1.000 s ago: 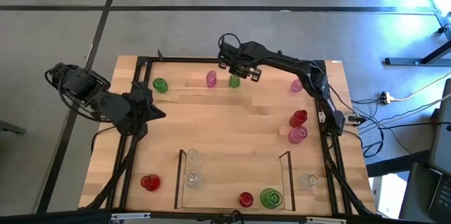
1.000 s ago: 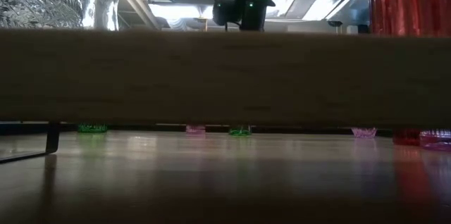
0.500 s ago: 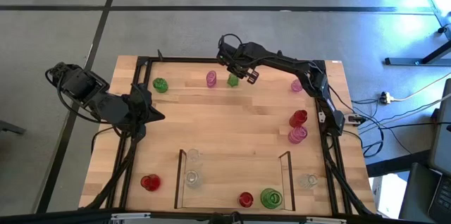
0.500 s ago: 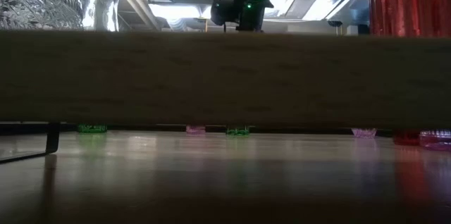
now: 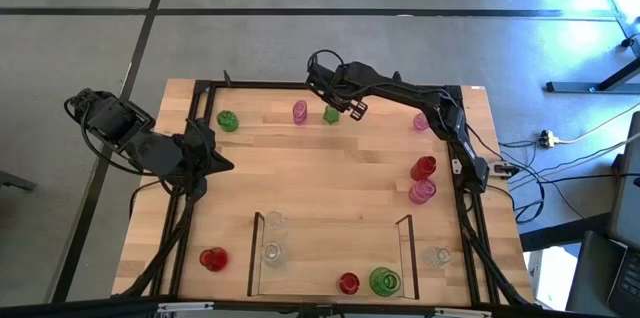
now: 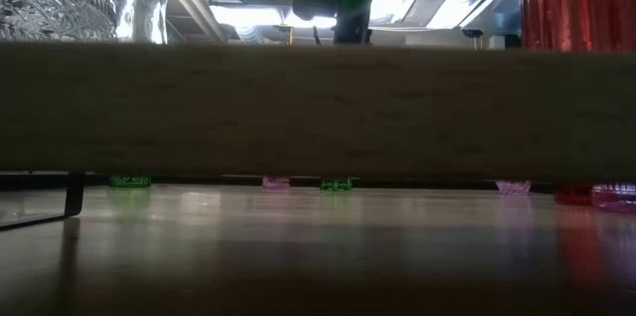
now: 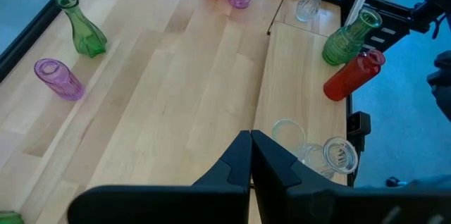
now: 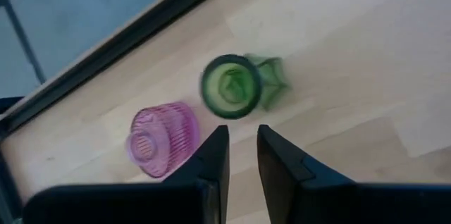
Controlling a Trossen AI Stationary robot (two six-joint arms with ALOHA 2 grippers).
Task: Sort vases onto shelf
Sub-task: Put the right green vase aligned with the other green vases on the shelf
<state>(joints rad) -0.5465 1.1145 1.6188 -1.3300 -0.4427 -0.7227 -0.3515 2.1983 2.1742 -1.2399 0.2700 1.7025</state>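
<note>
The narrow-necked green vase (image 5: 331, 114) (image 8: 236, 86) stands on its base near the table's far edge, beside a squat pink vase (image 5: 300, 111) (image 8: 162, 139). My right gripper (image 5: 343, 98) (image 8: 243, 153) hovers just above and beside the green vase. Its fingers are slightly open and hold nothing. My left gripper (image 5: 215, 154) (image 7: 251, 160) waits shut at the left edge. The shelf (image 5: 258, 248) (image 7: 303, 76) sits at the near edge. It holds two clear vases (image 5: 272, 238), a red vase (image 5: 348, 283) and a ribbed green vase (image 5: 384, 281).
Other vases stand loose: green (image 5: 228, 121) far left, pink (image 5: 421, 121) far right, red (image 5: 423, 168) and pink (image 5: 422, 191) by the right edge, red (image 5: 212, 258) and clear (image 5: 437, 256) on either side of the shelf. A black frame (image 5: 200, 86) rims the table. A wooden board (image 6: 318, 107) blocks the middle of the low view.
My right gripper has risen from over the green vase and tilted a little. The green vase stays standing on the table.
</note>
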